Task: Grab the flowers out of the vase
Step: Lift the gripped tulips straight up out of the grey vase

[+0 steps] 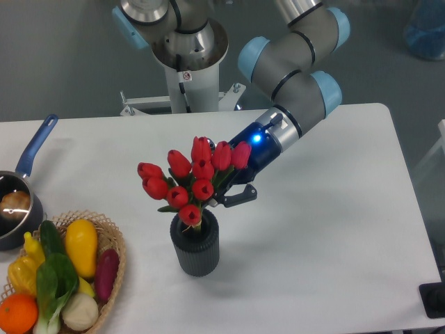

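- the flowers [191,179], a bunch of red tulip buds with green leaves, stand in the vase [195,248], their stems down in its round mouth and the buds spread above it.
- the vase is dark grey with ribbed sides and stands upright on the white table [334,229], towards the front and a little left of the middle.
- the tool [235,189] reaches in from the right, tilted down to the left, with a blue light lit on its dark body; it sits just behind and beside the right-hand buds, above the vase rim.
- one dark finger [240,196] shows beside the leaves; the rest is hidden by the bunch, so i cannot tell whether the tool is open or closed on the stems.
- a wicker basket [115,243] of vegetables sits at the front left corner, well apart from the vase.
- a dark saucepan [14,209] with a blue handle stands at the left edge, behind the basket.
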Controlling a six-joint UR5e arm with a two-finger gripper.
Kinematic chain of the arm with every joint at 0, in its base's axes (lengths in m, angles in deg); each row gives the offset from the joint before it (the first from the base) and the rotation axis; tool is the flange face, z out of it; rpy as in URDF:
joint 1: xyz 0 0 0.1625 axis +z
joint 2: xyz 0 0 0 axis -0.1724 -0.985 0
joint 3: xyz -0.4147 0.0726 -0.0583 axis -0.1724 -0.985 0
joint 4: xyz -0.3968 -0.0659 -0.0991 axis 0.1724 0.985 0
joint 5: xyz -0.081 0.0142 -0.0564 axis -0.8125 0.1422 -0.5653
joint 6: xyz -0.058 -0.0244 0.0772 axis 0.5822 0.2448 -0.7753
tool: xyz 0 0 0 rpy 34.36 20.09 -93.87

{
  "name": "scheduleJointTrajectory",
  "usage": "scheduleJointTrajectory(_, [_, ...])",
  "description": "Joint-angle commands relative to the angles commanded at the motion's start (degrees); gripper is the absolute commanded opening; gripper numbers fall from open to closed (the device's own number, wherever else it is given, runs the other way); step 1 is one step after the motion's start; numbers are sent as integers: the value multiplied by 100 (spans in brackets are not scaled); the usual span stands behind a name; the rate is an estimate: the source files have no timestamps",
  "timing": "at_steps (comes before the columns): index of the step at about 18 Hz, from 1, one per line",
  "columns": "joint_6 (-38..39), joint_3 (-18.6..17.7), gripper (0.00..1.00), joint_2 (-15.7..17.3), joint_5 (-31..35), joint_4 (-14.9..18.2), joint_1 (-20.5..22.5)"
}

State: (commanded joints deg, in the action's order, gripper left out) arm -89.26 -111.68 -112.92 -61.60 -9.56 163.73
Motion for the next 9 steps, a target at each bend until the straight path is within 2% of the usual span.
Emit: scheduleJointTrajectory(9, [581, 114, 42, 211, -334, -9, 246])
